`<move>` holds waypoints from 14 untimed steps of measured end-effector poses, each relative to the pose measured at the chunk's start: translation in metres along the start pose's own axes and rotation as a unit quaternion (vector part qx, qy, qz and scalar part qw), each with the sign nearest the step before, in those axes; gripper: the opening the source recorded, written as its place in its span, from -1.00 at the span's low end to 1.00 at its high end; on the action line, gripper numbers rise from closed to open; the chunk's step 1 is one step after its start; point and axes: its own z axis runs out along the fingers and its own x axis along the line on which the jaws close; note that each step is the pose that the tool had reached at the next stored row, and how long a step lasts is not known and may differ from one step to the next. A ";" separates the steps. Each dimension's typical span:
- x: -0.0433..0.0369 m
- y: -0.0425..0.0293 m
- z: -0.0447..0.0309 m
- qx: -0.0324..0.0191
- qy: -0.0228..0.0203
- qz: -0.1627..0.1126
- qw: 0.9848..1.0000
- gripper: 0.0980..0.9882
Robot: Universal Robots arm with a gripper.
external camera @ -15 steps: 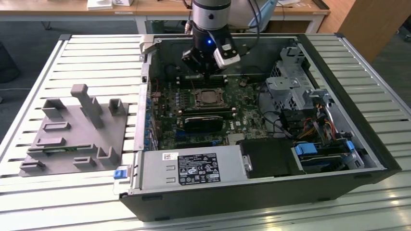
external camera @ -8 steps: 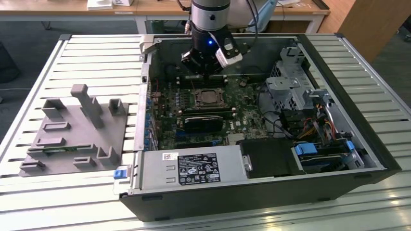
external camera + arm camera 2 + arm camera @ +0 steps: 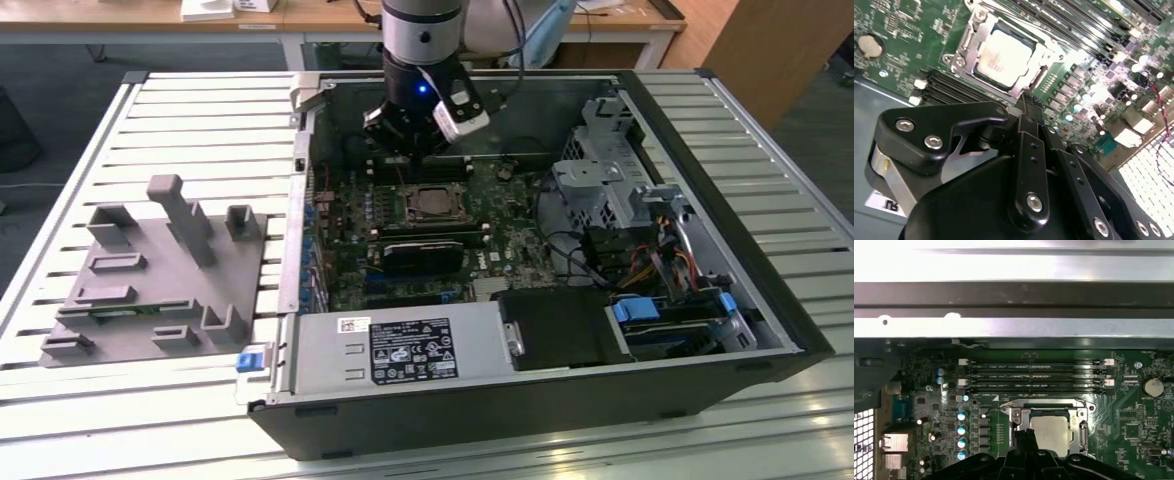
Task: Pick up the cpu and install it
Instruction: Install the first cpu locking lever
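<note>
Sitting seated in the motherboard (image 3: 441,225) socket (image 3: 1004,55) at center of the exterior view: the cpu (image 3: 430,203), silver top showing in both wrist views (image 3: 1050,429). Hovering just above and behind it, touching nothing: the gripper (image 3: 1029,102), fingers pressed together, holding nothing.

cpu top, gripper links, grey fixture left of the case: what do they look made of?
cpu top: bare metal, satin silver, pale reflection. Gripper links: matte black, likely anodised metal or hard plastic, with bright steel screw heads. Grey fixture: uniform matte grey, blocky posts and slots, probably printed or moulded plastic.
</note>
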 end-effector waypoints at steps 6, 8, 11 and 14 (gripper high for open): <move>0.0164 -0.0003 -0.0001 0.000 0.000 0.000 1.000 -0.98; 0.0209 -0.0004 -0.0001 0.000 0.000 0.000 1.000 -0.98; 0.0273 -0.0004 -0.0001 0.000 -0.001 0.000 1.000 -0.98; 0.0316 -0.0002 0.0000 0.000 -0.001 0.000 1.000 -0.98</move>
